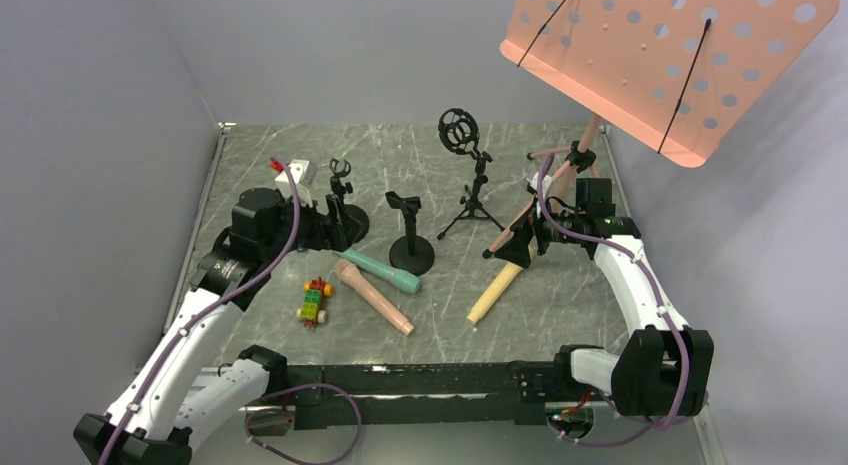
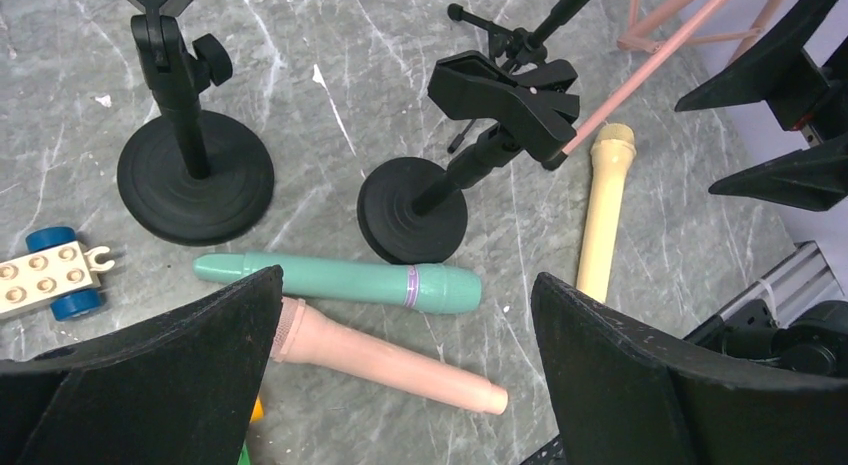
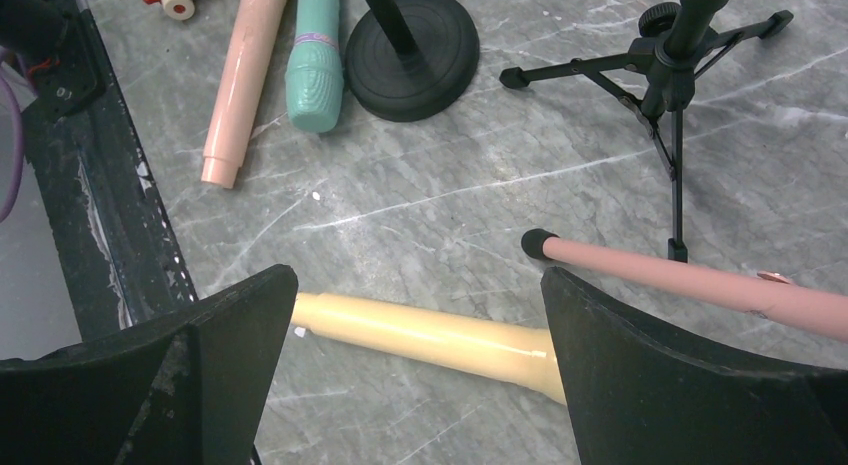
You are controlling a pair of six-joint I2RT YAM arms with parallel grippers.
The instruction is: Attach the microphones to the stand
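The teal-green plastic microphone (image 2: 340, 282) lies flat on the grey marbled bench (image 1: 560, 285), its head just beside the round base of the black clamp-topped desk stand (image 2: 470, 155). The salmon-pink microphone (image 2: 390, 360) lies close alongside it, perhaps touching, and the pale yellow microphone (image 3: 430, 335) lies apart to the right, near the foot of the pink music stand's leg (image 3: 680, 275). None is mounted yet. The left hand (image 2: 405, 285) hangs over the teal and pink pair with its fingers spread wide and empty. The right hand (image 3: 420, 280) hovers well above the yellow one, equally wide and empty. A second black round-base stand (image 2: 185, 135), a black tripod stand with a ring mount (image 1: 470, 175) and a toy block car (image 1: 315, 300) stand around. The likely troubles: closing on the teal body could drag its pink neighbour or knock the stand base, smooth round bodies may roll from the fingers, the right hand could snag the pink leg, and pressing a microphone into a clamp might tip a light stand.
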